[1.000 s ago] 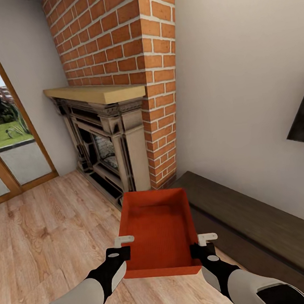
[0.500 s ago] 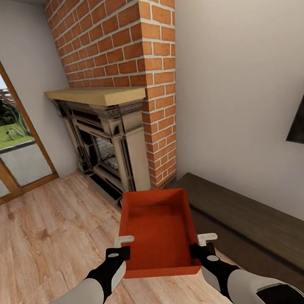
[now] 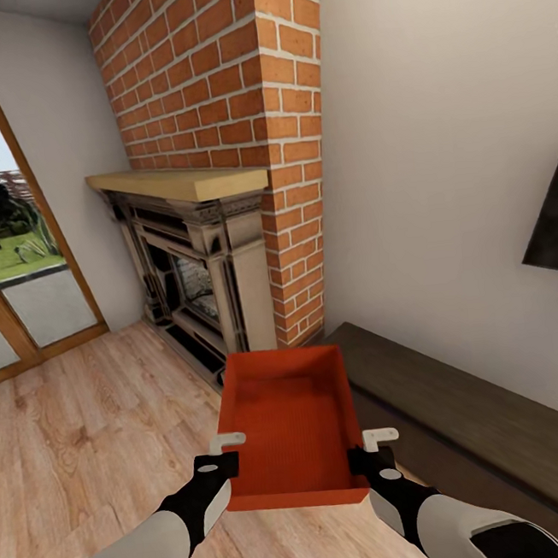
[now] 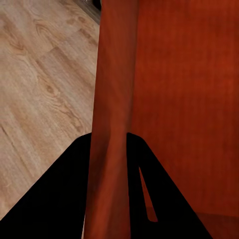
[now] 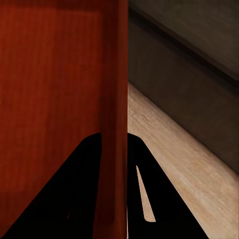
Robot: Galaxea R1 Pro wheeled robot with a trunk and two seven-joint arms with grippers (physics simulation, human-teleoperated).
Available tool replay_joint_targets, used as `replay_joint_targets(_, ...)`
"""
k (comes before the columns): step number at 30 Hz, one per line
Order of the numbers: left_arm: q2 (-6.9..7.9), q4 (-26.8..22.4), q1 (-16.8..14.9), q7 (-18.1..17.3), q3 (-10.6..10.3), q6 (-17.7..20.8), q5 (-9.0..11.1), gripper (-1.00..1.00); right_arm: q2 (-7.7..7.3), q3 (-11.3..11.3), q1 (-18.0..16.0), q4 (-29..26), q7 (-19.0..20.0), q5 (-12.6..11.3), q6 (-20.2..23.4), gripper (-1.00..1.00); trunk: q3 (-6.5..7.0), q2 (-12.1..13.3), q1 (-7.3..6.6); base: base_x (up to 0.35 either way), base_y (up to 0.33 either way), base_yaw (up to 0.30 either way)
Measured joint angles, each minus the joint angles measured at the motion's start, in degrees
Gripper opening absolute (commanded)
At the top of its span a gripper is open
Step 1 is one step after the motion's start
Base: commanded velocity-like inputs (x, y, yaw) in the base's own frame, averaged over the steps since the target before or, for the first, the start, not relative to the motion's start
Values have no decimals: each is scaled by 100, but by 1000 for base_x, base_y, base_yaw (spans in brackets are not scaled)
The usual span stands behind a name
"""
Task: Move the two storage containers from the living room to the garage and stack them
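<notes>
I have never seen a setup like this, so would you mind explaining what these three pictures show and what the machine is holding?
These are simulator renders of a wheeled robot with two arms. The big picture comes from a camera on its head, looking down over both arms. The left gripper and right gripper each clamp a side wall of one orange-red storage container, carried above the light wood-plank flooring. Ahead stand a red-brick fireplace and a low dark bench.

The other two pictures come from cameras near each gripper, looking along its fingers. Each shows dark fingers on either side of a container wall.
</notes>
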Motion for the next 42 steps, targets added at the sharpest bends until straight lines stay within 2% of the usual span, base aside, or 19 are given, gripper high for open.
replay_joint_targets(22,-9,3,2,13,15,0,9,-100,-7,-7,-2,-2,8,23,8,-100,198,0,0,0,0,0)
replay_joint_targets(28,-10,2,2,13,17,0,7,-100,-7,-8,-2,-3,7,25,8,-100,359,239,-131,0,0,0)
replay_joint_targets(42,-12,-1,3,16,30,0,-8,-100,-7,-10,-2,-5,6,29,7,-100,485,241,-132,0,0,0)
